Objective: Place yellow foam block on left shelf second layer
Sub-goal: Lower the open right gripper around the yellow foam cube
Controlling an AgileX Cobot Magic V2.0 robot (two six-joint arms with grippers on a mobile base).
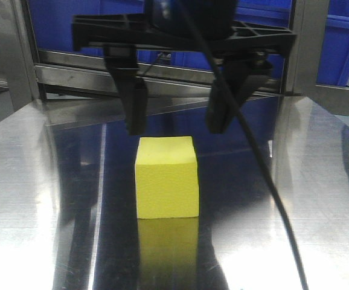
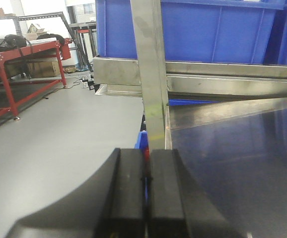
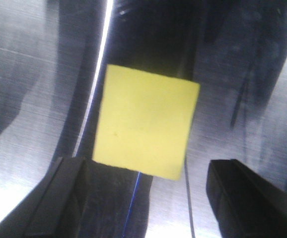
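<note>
The yellow foam block point(image 1: 166, 178) stands upright on the shiny steel shelf surface point(image 1: 35, 181). My right gripper point(image 1: 178, 124) hangs open just above and behind it, one black finger to either side of its top edge, touching nothing. From the right wrist view the yellow foam block point(image 3: 144, 126) lies ahead of the right gripper point(image 3: 148, 198), whose fingers stand wide apart. My left gripper point(image 2: 146, 158) is shut with nothing in it, hovering by the shelf's left edge near a steel post point(image 2: 151, 74).
Blue plastic bins point(image 1: 337, 42) fill the level behind a steel rail point(image 1: 72, 75). A black cable point(image 1: 265, 175) trails down from the right arm to the right of the block. Grey floor point(image 2: 49, 134) and a red bench point(image 2: 19, 59) lie left of the shelf.
</note>
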